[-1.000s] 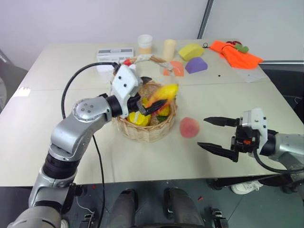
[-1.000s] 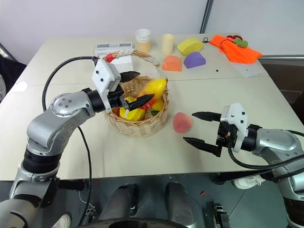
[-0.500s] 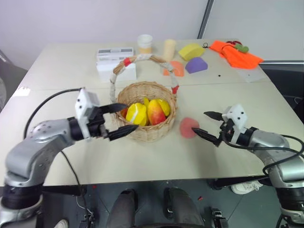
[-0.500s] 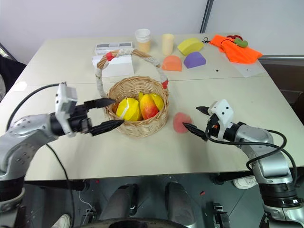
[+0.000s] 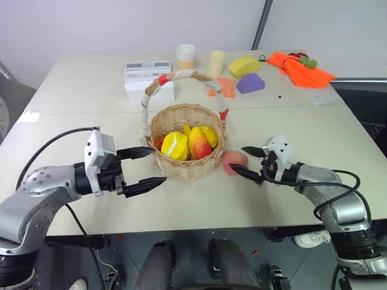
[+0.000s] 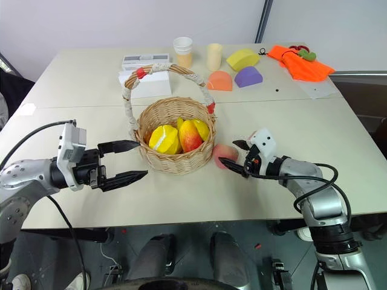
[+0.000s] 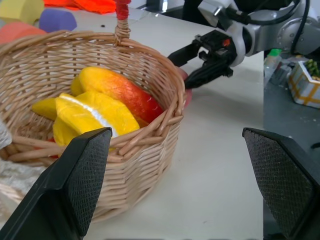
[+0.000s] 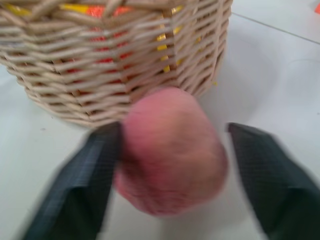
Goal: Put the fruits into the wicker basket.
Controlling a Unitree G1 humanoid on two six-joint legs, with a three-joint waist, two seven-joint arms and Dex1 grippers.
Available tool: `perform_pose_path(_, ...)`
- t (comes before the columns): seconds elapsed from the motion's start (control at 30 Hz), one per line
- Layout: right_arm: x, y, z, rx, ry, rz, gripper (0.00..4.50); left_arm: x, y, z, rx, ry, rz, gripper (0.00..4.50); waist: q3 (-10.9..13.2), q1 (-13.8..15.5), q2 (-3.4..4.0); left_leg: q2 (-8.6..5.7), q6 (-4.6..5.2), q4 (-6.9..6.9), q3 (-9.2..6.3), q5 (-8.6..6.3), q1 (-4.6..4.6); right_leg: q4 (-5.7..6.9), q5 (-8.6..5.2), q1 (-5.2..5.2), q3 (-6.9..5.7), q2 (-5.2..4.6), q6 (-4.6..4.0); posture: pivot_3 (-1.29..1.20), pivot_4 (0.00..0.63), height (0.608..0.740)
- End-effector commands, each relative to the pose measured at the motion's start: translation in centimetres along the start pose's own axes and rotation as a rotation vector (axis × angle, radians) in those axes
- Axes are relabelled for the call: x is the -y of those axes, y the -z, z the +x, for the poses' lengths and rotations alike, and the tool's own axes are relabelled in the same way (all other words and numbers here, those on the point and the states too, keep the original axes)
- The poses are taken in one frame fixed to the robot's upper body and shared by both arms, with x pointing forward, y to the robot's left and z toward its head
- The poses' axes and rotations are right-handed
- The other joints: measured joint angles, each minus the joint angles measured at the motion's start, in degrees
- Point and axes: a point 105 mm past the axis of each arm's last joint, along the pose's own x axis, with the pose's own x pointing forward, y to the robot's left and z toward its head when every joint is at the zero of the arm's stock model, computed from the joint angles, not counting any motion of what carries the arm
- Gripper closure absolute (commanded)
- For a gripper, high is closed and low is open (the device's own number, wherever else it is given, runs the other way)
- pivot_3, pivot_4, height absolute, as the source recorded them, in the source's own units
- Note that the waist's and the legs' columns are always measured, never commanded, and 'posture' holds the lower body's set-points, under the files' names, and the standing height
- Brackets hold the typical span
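Wicker basket sits mid-table, its arched handle wrapped in white with red bands. Inside lie the mango, red-orange fading to yellow, and yellow lemon-like fruits beside it. The peach rests on the table at the basket's 3 o'clock, just beside the weave; whether it touches the wall cannot be told. The right gripper reaches in from the peach's 3 o'clock with its black fingers straddling the fruit; in the right wrist view one finger looks pressed to the peach's side while the other stands a little apart, so a full pinch cannot be confirmed. The left gripper hangs at the basket's 9 o'clock, fingers spread wide, holding nothing, tips near the rim. At the table's far edge, 11 to 2 o'clock: white box, two cups, foam shapes, orange cloth.
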Motion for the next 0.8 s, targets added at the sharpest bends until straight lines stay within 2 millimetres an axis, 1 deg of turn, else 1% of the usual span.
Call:
perform_pose_path(0.03, 0.0, -0.7, -0.9, 0.026, 0.014, 0.005, 2.68, -0.5, -0.7, -0.7, 0.013, -0.039, 0.049, 0.00, 0.0, 0.0, 0.00, 0.00, 0.00, 0.00, 0.00, 0.00, 0.00, 0.00, 0.00, 0.00, 0.00, -0.01, 0.00, 0.00, 0.150, 0.740)
perform_pose_path(0.13, -0.6, -1.8, -1.7, 0.062, -0.012, -0.019, 2.68, -0.9, -0.5, -1.1, 0.012, -0.063, 0.047, 0.00, 0.0, 0.0, 0.01, 0.00, 0.00, -0.02, 0.00, 0.00, -0.02, 0.00, 0.00, -0.02, -0.01, -0.02, 0.00, 0.00, 0.150, 0.740)
perform_pose_path(0.23, -1.0, -3.1, -3.6, 0.075, -0.040, -0.036, 2.68, -1.5, -0.2, -1.6, 0.004, -0.094, 0.042, 0.00, 0.0, 0.0, 0.03, 0.00, 0.01, -0.03, 0.01, 0.00, -0.06, -0.01, 0.00, -0.07, 0.00, -0.04, 0.01, 0.00, 0.150, 0.740)
perform_pose_path(0.33, -2.0, -5.6, -5.7, 0.113, -0.111, -0.061, 2.68, -2.0, 0.1, -2.3, 0.010, -0.127, 0.026, 0.00, 0.0, -0.1, 0.04, 0.03, 0.02, -0.04, 0.02, -0.01, -0.06, -0.02, -0.01, -0.07, -0.01, -0.06, 0.02, 0.00, 0.150, 0.740)
perform_pose_path(0.37, -2.5, -6.8, -6.0, 0.142, -0.143, -0.068, 2.68, -2.3, 0.2, -2.5, 0.019, -0.140, 0.021, 0.00, 0.0, -0.2, 0.02, 0.03, 0.02, -0.04, 0.02, -0.01, -0.07, -0.02, -0.07, -0.10, -0.01, -0.05, 0.11, 0.00, 0.150, 0.740)
perform_pose_path(0.43, -3.2, -8.3, -6.2, 0.183, -0.180, -0.071, 2.68, -2.5, 0.2, -2.8, 0.034, -0.152, 0.014, 0.00, 0.0, -0.2, 0.01, 0.04, 0.03, -0.03, 0.03, -0.02, -0.05, -0.02, -0.12, -0.08, -0.01, 0.00, 0.19, 0.00, 0.150, 0.740)
perform_pose_path(0.47, -3.8, -9.4, -5.8, 0.216, -0.197, -0.082, 2.68, -2.7, 0.1, -3.1, 0.053, -0.161, 0.012, 0.00, 0.0, -0.2, 0.02, 0.08, 0.05, -0.04, 0.03, -0.03, -0.02, -0.02, -0.12, -0.08, -0.01, 0.01, 0.19, 0.00, 0.150, 0.740)
perform_pose_path(0.5, -4.1, -10.1, -5.5, 0.235, -0.207, -0.090, 2.68, -2.8, 0.1, -3.2, 0.067, -0.167, 0.010, 0.00, 0.0, -0.3, 0.02, 0.11, 0.06, -0.05, 0.03, -0.04, -0.02, -0.03, -0.11, -0.08, -0.01, 0.01, 0.18, 0.00, 0.150, 0.740)
perform_pose_path(0.57, -4.8, -11.4, -2.9, 0.286, -0.191, -0.117, 2.68, -3.0, 0.0, -3.4, 0.112, -0.190, 0.002, 0.00, 0.0, -0.4, -0.01, 0.15, 0.06, -0.05, 0.04, -0.04, -0.03, -0.03, -0.10, -0.11, -0.01, 0.02, 0.16, 0.00, 0.150, 0.740)
perform_pose_path(0.6, -5.0, -11.8, -1.5, 0.297, -0.177, -0.122, 2.68, -3.2, 0.0, -3.5, 0.133, -0.202, 0.003, 0.00, 0.0, -0.5, -0.01, 0.16, 0.06, -0.05, 0.06, -0.04, -0.02, -0.04, -0.08, -0.12, 0.00, 0.07, 0.12, 0.00, 0.150, 0.740)
perform_pose_path(0.7, -4.8, -11.9, 1.4, 0.292, -0.113, -0.105, 2.68, -3.3, -0.1, -3.3, 0.162, -0.222, 0.009, 0.00, 0.0, 0.0, -0.03, 0.20, 0.06, -0.06, -0.01, -0.04, -0.11, -0.07, -0.02, -0.22, -0.01, 0.20, 0.02, 0.00, 0.150, 0.740)
perform_pose_path(0.73, -4.8, -11.9, 2.3, 0.295, -0.090, -0.089, 2.68, -3.3, -0.1, -3.3, 0.167, -0.226, 0.008, 0.00, 0.0, 0.2, -0.03, 0.20, 0.06, -0.08, -0.06, -0.04, -0.16, -0.06, 0.10, -0.23, -0.03, 0.20, -0.19, 0.00, 0.150, 0.740)
perform_pose_path(0.8, -5.1, -11.5, 4.0, 0.287, -0.076, -0.059, 2.68, -3.2, 0.1, -3.1, 0.171, -0.232, 0.005, 0.00, 0.0, 0.3, -0.03, 0.18, 0.05, -0.08, -0.04, -0.04, -0.28, -0.07, 0.10, -0.32, -0.02, 0.15, -0.18, 0.00, 0.150, 0.740)
